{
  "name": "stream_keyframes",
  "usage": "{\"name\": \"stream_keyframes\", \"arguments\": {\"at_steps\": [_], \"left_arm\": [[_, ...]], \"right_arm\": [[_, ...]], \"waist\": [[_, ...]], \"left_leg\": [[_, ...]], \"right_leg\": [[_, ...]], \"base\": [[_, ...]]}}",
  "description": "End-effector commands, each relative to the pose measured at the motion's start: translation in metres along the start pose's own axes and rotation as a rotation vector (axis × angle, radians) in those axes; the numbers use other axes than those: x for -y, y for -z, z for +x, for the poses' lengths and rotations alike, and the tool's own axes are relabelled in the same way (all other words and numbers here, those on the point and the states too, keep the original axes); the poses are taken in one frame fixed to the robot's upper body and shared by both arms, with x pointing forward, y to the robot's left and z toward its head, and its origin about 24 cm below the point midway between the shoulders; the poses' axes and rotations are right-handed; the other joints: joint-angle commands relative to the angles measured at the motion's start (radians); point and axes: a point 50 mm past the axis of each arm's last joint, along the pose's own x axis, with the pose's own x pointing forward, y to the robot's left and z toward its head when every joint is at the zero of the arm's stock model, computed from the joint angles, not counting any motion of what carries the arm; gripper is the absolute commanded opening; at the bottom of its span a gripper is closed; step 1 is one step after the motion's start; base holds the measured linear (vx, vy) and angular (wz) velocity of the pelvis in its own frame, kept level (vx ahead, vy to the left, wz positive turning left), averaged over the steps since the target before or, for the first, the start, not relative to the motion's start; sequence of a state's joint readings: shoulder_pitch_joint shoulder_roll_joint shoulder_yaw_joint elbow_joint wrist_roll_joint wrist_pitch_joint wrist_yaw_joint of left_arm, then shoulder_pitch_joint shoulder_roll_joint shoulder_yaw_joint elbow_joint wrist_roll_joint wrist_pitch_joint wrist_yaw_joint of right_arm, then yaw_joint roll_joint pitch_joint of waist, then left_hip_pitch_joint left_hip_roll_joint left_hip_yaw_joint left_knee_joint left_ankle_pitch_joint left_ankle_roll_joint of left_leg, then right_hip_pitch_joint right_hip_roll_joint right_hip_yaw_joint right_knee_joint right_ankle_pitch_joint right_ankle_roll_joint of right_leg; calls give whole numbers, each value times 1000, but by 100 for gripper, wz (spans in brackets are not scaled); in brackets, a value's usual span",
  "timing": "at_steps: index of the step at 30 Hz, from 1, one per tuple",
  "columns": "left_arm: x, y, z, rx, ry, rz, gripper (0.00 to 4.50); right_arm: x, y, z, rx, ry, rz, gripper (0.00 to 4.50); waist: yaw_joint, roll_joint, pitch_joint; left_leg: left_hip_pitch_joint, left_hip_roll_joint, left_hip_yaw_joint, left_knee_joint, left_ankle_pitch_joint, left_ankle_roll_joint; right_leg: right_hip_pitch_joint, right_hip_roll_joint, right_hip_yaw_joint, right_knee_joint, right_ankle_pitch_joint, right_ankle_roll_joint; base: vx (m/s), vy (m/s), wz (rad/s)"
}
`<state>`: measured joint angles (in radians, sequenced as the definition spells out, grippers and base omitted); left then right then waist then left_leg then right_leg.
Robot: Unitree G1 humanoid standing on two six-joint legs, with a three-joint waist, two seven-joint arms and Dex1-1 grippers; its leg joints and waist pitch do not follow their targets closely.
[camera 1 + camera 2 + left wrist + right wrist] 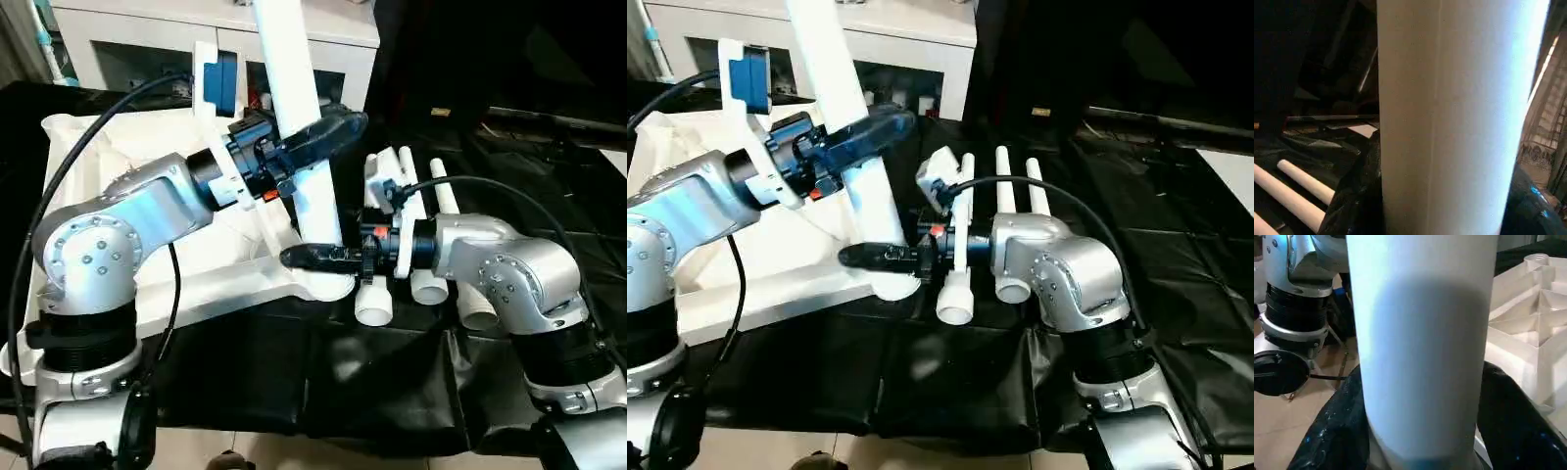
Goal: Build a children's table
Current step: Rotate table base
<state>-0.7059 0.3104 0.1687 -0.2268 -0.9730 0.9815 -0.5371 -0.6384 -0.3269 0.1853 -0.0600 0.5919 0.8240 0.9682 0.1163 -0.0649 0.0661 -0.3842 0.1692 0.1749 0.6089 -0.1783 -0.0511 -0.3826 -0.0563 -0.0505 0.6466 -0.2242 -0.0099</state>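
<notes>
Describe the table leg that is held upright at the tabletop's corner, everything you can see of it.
The upright leg is a long, smooth white tube, plastic by the look of it, leaning slightly and running out of the picture's top. Its foot hangs in the air at the near corner of the ribbed white tabletop. The left gripper clasps it midway up, and the right gripper clasps it just above the foot. Three more legs lie beside it on the black sheet.

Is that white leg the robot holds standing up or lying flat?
Standing up, slightly tilted: the leg is held in the air at the tabletop's near corner, with both pincers around it.
</notes>
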Motion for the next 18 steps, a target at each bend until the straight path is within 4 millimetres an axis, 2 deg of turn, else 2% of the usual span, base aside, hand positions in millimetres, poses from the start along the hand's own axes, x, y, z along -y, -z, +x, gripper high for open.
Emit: {"name": "stream_keyframes", "arguments": {"at_steps": [1, 3, 5, 14, 18], "left_arm": [[7, 2, 2, -30, 48, 24, 184], [7, 6, 2, -69, 54, 47, 184], [7, 7, 2, -85, 52, 59, 184], [5, 6, 2, -85, 51, 66, 184], [3, -2, 1, -39, 37, 94, 184]], "right_arm": [[-1, -3, -3, -2, 6, -9, 245], [-1, -5, -5, 6, -6, -3, 238], [-1, -6, -5, 7, -7, -7, 209], [1, -5, -3, 13, 13, 1, 198], [1, -3, -2, 18, 4, 24, 196]], "waist": [[2, 13, -73], [2, 13, -73], [1, 12, -73], [2, 12, -73], [2, 11, -73]], "left_leg": [[23, 57, -20, -69, -85, -45], [23, 57, -21, -69, -84, -46], [23, 57, -20, -70, -82, -48], [22, 56, -20, -69, -84, -53], [23, 56, -20, -69, -82, -52]], "right_leg": [[48, -84, 51, -66, -22, -187], [48, -84, 51, -67, -23, -182], [47, -84, 51, -66, -16, -182], [48, -85, 52, -66, -20, -184], [47, -84, 51, -66, -23, -181]], "base": [[0, 0, 0], [0, 0, 0], [0, 0, 0], [0, 0, 0], [0, 0, 0]]}}
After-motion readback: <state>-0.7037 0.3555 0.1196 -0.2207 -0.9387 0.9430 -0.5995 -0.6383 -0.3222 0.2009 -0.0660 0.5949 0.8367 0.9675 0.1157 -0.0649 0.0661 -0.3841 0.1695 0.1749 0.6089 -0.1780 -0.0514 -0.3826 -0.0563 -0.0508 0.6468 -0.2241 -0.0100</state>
